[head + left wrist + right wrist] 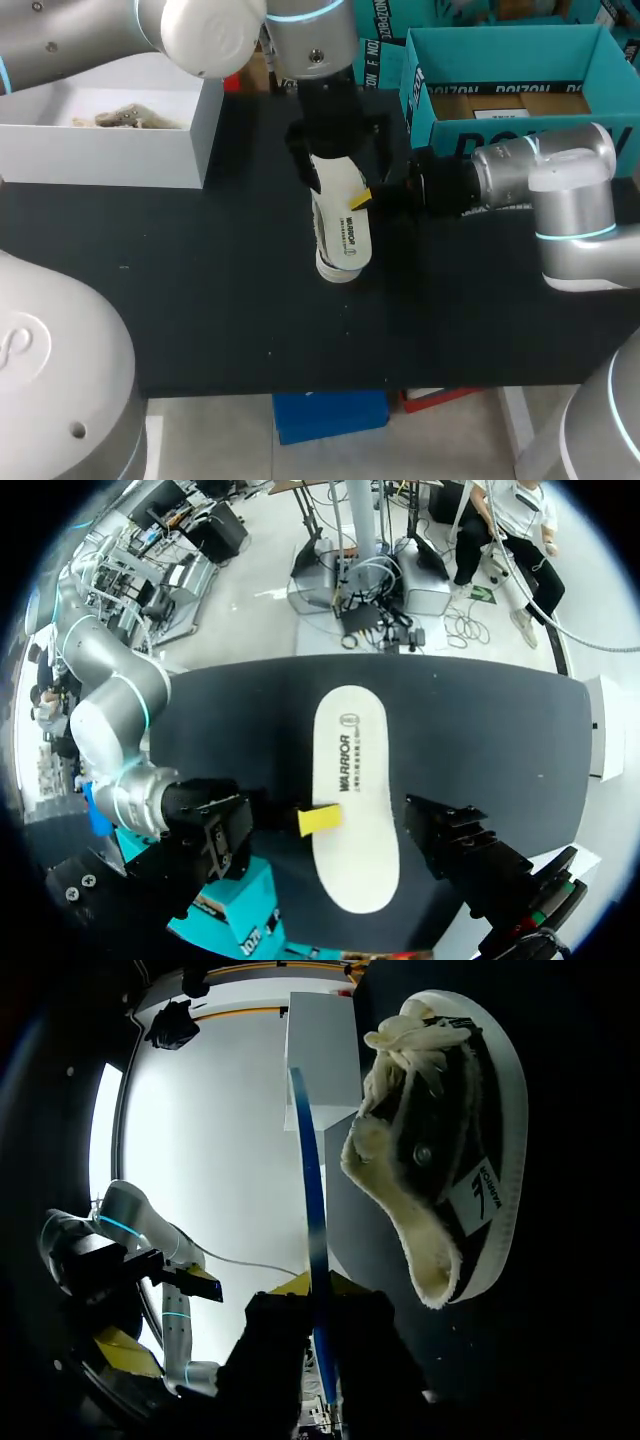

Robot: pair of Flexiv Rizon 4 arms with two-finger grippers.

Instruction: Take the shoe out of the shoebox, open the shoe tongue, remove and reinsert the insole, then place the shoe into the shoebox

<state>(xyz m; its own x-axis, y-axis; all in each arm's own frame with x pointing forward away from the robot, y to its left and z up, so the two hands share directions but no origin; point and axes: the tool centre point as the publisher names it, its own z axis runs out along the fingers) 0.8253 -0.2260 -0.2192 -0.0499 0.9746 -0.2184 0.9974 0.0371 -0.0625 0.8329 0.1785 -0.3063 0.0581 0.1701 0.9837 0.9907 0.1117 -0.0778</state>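
A white insole [340, 225] with a blue underside hangs flat just above the shoe, and my right gripper [362, 198] is shut on its side edge. In the right wrist view the insole [308, 1160] shows edge-on between the fingers of that gripper [318, 1295]. The dark shoe [440, 1140], with fleece lining and a white sole, lies on the table beneath it. From above only the shoe's white end [338, 270] shows. My left gripper [340, 160] hovers over the insole [350, 780], open and holding nothing [340, 840], with a finger on each side.
A teal shoebox [500, 45] stands open at the back right, behind my right arm. A white box [110, 150] with a beige-grey shoe inside sits at the back left. The black table [200, 300] lies bare in front of the shoe.
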